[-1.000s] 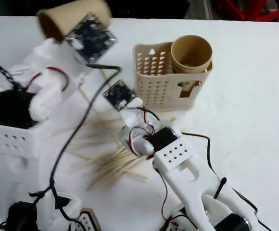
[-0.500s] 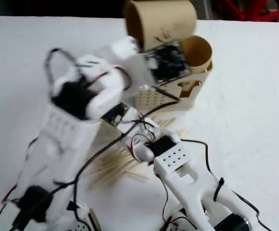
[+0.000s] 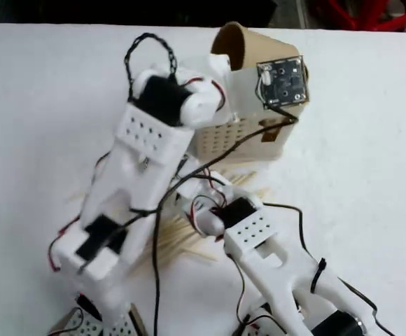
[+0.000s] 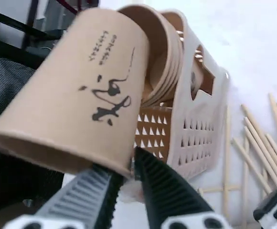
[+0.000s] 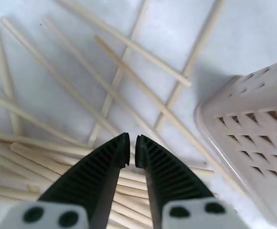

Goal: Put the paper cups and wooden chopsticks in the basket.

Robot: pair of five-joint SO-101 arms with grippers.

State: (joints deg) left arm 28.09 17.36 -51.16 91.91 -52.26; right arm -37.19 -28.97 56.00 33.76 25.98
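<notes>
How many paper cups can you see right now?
2 for certain: a paper cup clamped by its rim in the left end effector, and a second cup in the basket. More may be nested inside it.

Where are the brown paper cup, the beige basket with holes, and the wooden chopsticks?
brown paper cup (image 4: 81, 105): left wrist view, its side wall.
beige plastic basket (image 4: 196, 143): left wrist view, its holed wall.
wooden chopsticks (image 5: 129, 45): right wrist view, middle of one stick.

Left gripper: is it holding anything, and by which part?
Yes, the left gripper pinches a paper cup by the wall at its open rim.
</notes>
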